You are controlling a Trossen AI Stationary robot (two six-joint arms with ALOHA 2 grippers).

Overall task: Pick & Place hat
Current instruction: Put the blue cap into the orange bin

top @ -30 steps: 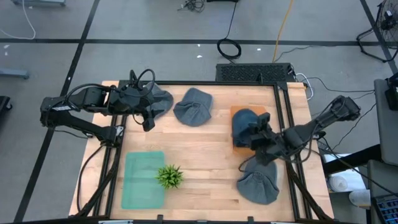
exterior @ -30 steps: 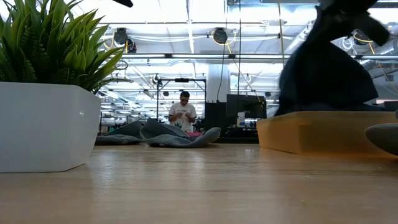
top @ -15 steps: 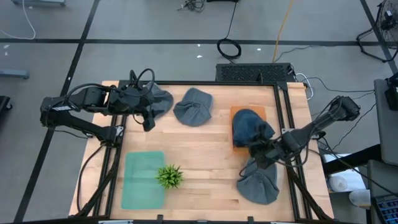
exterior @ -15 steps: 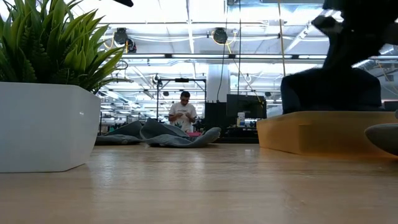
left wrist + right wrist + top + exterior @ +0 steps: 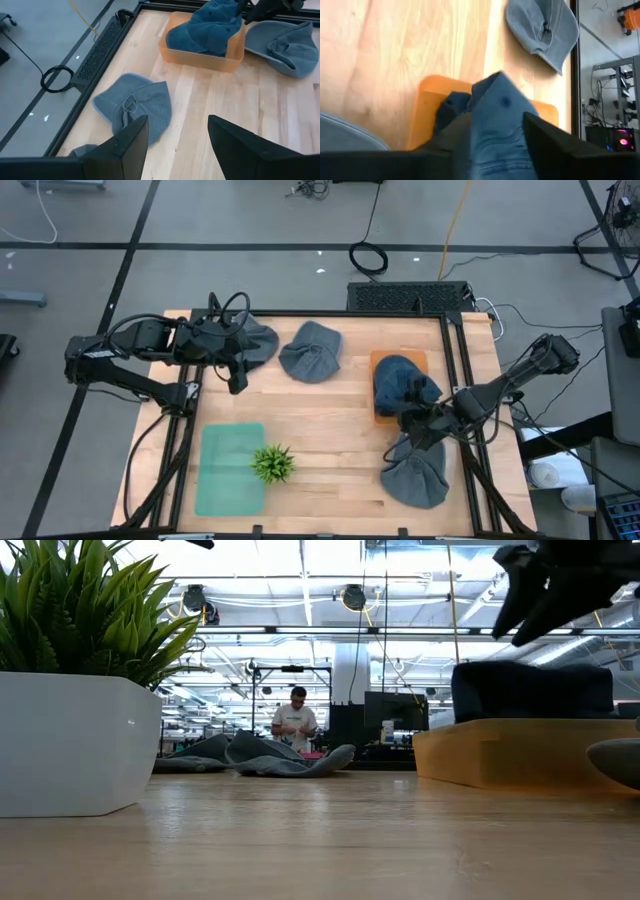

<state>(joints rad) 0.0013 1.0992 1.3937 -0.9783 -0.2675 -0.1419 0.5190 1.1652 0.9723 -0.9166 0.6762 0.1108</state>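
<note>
High view pictures place one dark blue hat inside the orange tray at the table's right side, with the right gripper just beside the tray and its fingers parted and empty, so this placement is judged done. Three grey hats remain on the wood: one near the far edge, one partly covered by the left gripper, and one near the front right, half hidden under the right arm. The left gripper is seen hovering with its fingers spread and nothing between them. Whether the remaining hats are meant for the tray cannot be told. From table height, the tray's inside is hidden behind its wall, and a person stands far off in the room.
</note>
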